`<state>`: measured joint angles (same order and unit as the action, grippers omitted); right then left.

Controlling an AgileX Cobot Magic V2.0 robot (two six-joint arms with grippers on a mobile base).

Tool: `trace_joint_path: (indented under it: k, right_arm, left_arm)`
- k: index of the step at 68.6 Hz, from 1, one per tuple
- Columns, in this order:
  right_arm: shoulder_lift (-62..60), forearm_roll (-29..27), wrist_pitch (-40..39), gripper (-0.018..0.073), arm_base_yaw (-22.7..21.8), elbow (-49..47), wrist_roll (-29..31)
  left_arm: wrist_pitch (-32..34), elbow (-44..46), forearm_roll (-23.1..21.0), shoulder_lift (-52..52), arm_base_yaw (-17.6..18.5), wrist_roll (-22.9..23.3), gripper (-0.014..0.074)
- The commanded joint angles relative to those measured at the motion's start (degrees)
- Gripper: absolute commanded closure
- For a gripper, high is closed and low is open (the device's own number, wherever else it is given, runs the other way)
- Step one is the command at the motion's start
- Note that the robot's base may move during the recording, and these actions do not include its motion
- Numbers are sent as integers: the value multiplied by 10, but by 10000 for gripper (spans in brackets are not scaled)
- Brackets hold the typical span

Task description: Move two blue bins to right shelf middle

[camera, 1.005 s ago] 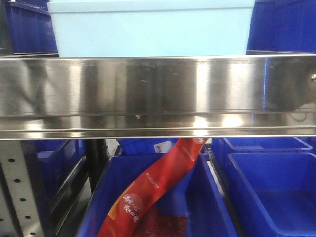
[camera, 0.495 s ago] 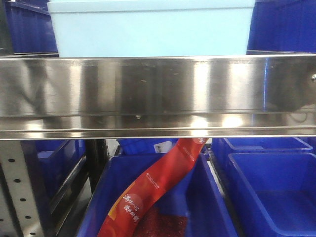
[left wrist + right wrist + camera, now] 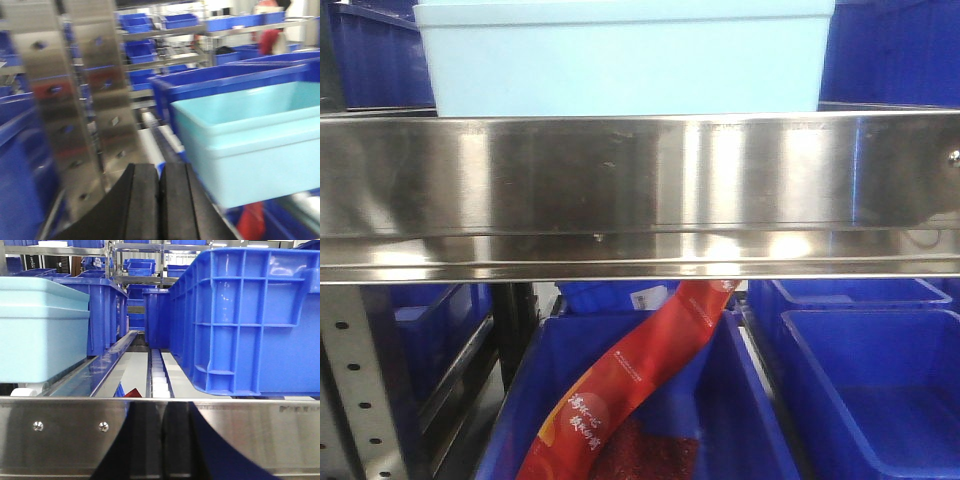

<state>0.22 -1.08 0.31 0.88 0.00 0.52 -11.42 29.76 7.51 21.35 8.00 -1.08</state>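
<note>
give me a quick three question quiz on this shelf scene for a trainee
1. True or false: the pale blue bin sits on the level above the shiny steel rail.
2. In the front view, what lies in the dark blue bin below the rail? A) a red packet B) a green bottle C) a white towel
3. In the left wrist view, are the left tool's fingers closed together or spread apart?

Key
1. True
2. A, the red packet runs up slantwise from the bin towards the rail.
3. Closed together, holding nothing. The pale blue bin is to its right, untouched.
</note>
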Motion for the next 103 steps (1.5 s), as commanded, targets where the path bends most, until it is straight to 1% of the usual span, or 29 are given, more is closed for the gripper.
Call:
trace_joint_path:
  k: [1,3,7,11,26,41,47,50,54,57,59,60,63,67,81,83,89,94,103]
  right_arm:
    - [-2,-2,-8,722,-2,0,2]
    - [-2,-2,-8,722,-2,0,2]
    - [-2,-2,-8,722,-2,0,2]
    - [-2,-2,-8,722,-2,0,2]
    - [-2,-2,-8,722,-2,0,2]
    - [-2,-2,-8,722,-2,0,2]
    - [-2,-2,-8,722,-2,0,2]
    - [-2,-2,-8,722,-2,0,2]
    - [-2,-2,-8,722,-2,0,2]
    - [-2,-2,-8,722,-2,0,2]
    - [-2,-2,-8,722,-2,0,2]
    - [-2,-2,-8,722,-2,0,2]
    - [-2,-2,-8,722,-2,0,2]
    - [-2,-2,-8,722,-2,0,2]
    - [-2,-2,-8,722,-2,0,2]
    - [-2,-2,-8,722,-2,0,2]
    - [-2,-2,-8,722,-2,0,2]
    - [-2,-2,-8,722,-2,0,2]
    - [-2,-2,-8,722,-2,0,2]
  left_arm:
    - [78,-51,-67,-25,-47,-49,707]
    - [98,-69,-75,-35,-64,-49,707]
    - [135,-107,-75,-52,-85,-49,707]
    - [139,-138,-75,-69,-95,-49,707]
    - [134,-232,-78,-130,-87,-43,707]
    - [128,-298,-78,-186,-87,-42,707]
    - [128,-298,-78,-205,-87,-42,707]
    - [106,-298,-75,-211,-87,-42,707]
    - [102,-298,-75,-213,-87,-41,707]
    - [102,-298,-72,-213,-87,-15,707]
    - [102,-298,-69,-213,-87,11,707]
    - [103,-298,-66,-213,-87,33,707]
    - [108,-298,-52,-213,-87,53,707]
    - [109,-298,-43,-213,-87,53,707]
    - [108,-298,-50,-213,-86,52,707]
    - [110,-298,-55,-213,-83,51,707]
    - [114,-298,-59,-213,-62,21,707]
    - [114,-298,-59,-213,-41,20,707]
    - [114,-298,-59,-213,-36,20,707]
